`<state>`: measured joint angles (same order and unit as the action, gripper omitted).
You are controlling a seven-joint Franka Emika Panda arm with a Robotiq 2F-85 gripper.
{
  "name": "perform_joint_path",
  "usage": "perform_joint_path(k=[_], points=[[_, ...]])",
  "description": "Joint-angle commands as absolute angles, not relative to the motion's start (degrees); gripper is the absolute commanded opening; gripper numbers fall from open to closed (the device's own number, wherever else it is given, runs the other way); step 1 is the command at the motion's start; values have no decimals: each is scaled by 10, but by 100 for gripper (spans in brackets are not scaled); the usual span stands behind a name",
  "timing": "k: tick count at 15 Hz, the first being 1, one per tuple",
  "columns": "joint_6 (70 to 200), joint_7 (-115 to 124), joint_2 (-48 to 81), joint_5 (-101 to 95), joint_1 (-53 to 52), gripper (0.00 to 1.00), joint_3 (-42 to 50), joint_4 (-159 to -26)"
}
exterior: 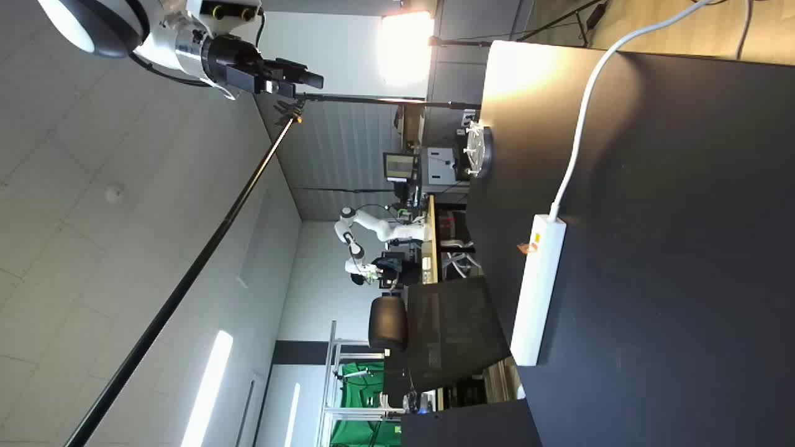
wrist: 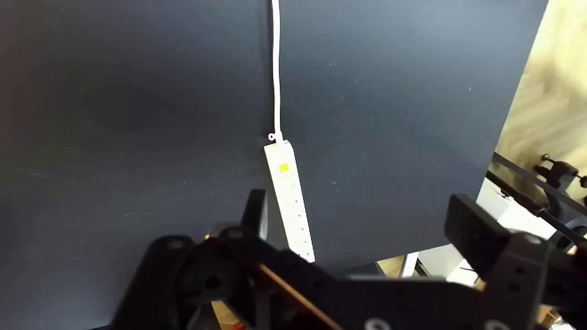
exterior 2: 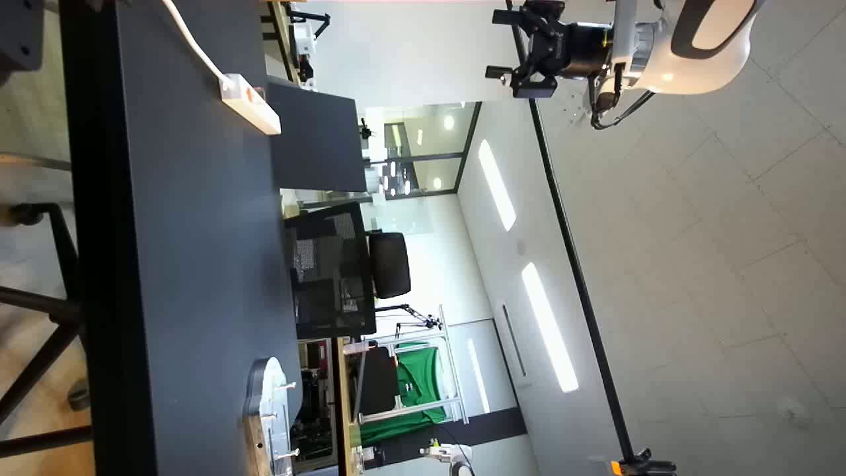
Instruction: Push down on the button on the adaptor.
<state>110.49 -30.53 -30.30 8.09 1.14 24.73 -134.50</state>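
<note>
Two black, block-tipped fingers point(wrist: 255, 213) stand wide apart on a white, jointed robot arm point(exterior 2: 714, 73); in both exterior views they hang well above the level of the long, slim, white plastic power strip point(wrist: 292, 206), with free air in between. The strip lies flat on a broad, matt black desk point(wrist: 390, 114). On its top, near the end joined by a slim white cord point(wrist: 276, 68), sits a small square button point(wrist: 284, 167), yellowish in the wrist view.

The strip's opposite end comes near one desk edge; along both its long sides the dark surface runs on, marked with faint scuffs. From the strip, in an exterior view, the cord curves across the line of another edge, towards pale wood flooring point(exterior: 646, 25). Well apart from the strip, near a desk edge, rests a clear, round-cornered plate point(exterior 2: 274, 390) with short pegs.

Beyond the strip stand a black mesh office chair point(exterior 2: 330, 264) and a second white, jointed arm point(exterior: 397, 231), with bright green cloth point(exterior: 366, 397). Higher than the strip, a long black pole point(exterior: 217, 233) crosses before the grey-white ceiling point(exterior: 124, 155).
</note>
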Motion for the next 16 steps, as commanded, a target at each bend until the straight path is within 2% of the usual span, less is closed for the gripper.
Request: perform_joint_path(k=[1, 13, 16], points=[[1102, -314, -298, 91, 30, 100, 232, -1343], [1103, -314, -298, 91, 30, 100, 232, -1343], [1181, -337, -259, 81, 21, 100, 214, -1351]])
